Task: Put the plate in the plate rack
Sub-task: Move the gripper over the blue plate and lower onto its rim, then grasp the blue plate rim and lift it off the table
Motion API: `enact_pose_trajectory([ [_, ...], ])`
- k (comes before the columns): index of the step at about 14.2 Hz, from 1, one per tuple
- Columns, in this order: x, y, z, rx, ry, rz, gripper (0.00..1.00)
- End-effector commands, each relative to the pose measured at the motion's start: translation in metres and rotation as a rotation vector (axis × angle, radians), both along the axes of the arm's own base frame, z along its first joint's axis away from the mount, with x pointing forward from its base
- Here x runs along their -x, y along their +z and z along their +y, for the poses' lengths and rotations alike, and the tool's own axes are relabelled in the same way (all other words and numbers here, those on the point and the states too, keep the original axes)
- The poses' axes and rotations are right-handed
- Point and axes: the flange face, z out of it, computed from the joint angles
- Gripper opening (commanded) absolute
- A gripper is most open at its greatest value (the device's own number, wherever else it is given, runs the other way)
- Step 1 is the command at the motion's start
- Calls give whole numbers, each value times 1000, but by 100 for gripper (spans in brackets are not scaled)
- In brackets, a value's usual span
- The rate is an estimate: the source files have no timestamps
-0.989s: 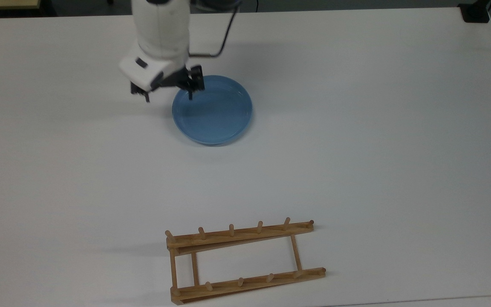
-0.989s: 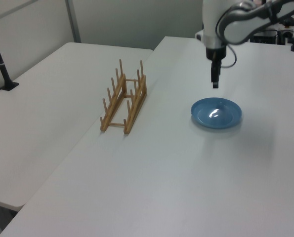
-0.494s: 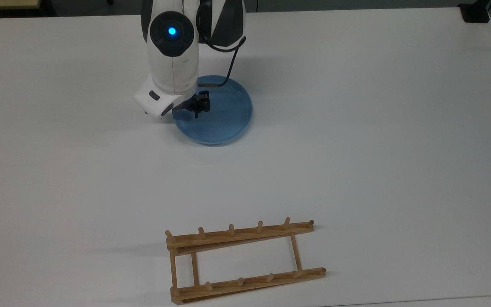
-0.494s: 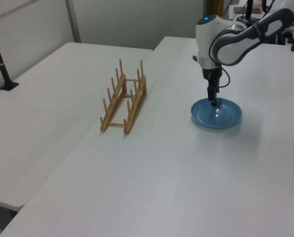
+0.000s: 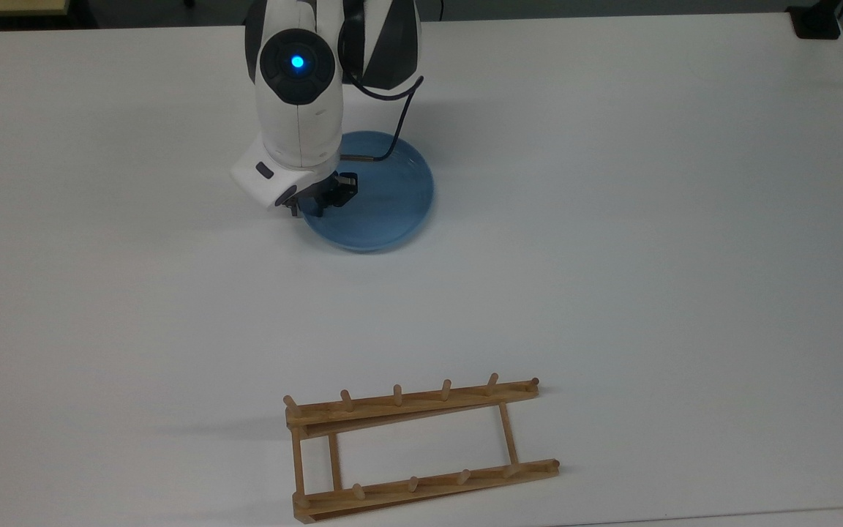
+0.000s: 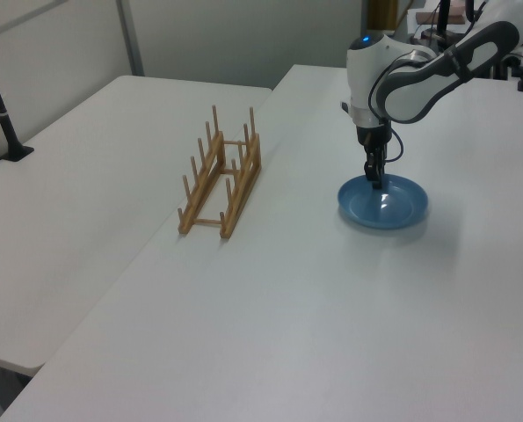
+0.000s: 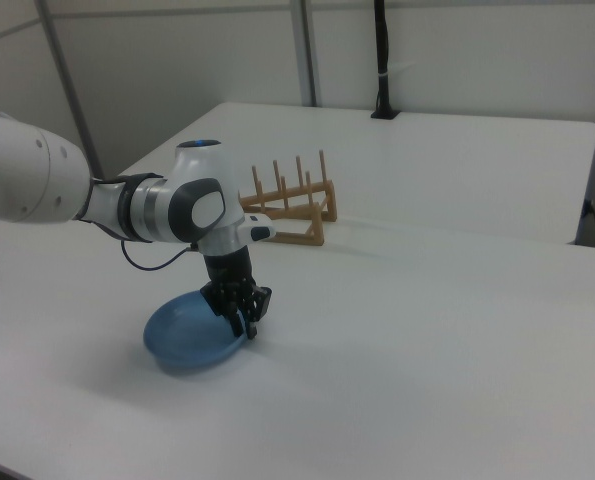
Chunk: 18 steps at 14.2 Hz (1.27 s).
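Your tool (image 5: 321,207) is closing on the plate (image 5: 385,201) rim, plate flat on the table (image 5: 612,219). The rack (image 5: 414,446) stands well apart.

The plate (image 5: 385,192) is looking glossy and smooth, like glazed ceramic or hard plastic, and is catching a bright glint of light just beside the claw (image 6: 374,183), whose fingers are showing as dull black plastic or metal. The arm (image 5: 298,95) above the plate is wearing smooth, slightly shiny white plastic shells. Well apart from the plate, the plate rack (image 5: 414,446) is showing plain light-brown wood, and the tabletop (image 5: 612,256) is lying matt, white and smooth.
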Motion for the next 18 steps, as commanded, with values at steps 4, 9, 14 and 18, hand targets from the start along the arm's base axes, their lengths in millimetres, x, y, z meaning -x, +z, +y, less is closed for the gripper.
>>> enact_pose_trajectory([
  [4,-3,13,1,21,-8,-43,0],
  [9,-6,97,-6,23,-17,-179,0],
  [14,-16,172,-13,27,-38,-313,0],
  [18,-12,216,-17,27,-47,-393,0],
])
